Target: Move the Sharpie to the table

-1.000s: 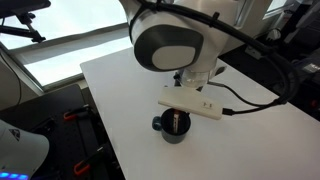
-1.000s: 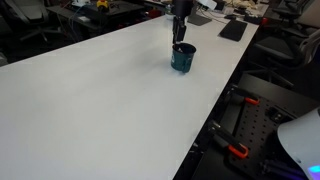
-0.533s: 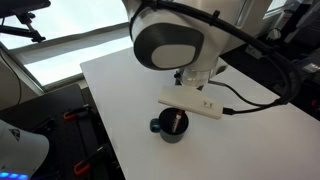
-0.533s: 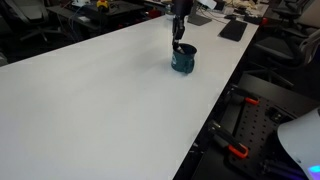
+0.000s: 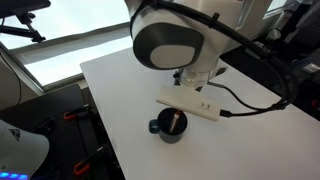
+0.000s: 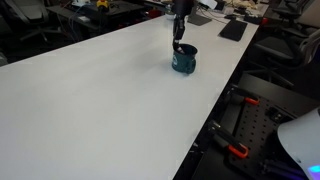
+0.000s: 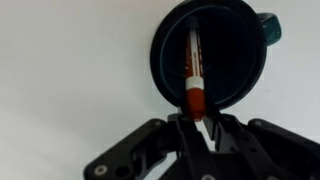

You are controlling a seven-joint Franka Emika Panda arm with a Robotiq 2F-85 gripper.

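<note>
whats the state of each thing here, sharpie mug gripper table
Sharpie: in the mug, reddish end toward the gripper.
mug: upright on the table, Sharpie inside.
gripper: above the mug, fingers nearly together at the Sharpie's reddish end; grasp unclear.
table: white top, carrying the mug.

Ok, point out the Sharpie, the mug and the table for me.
Sharpie (image 7: 192, 70), wrist view, on the middle of its barrel, inside the mug.
Mug (image 6: 184, 62), in an exterior view, on its outer wall.
Table (image 6: 100, 105), in an exterior view, on its bare white top.
</note>
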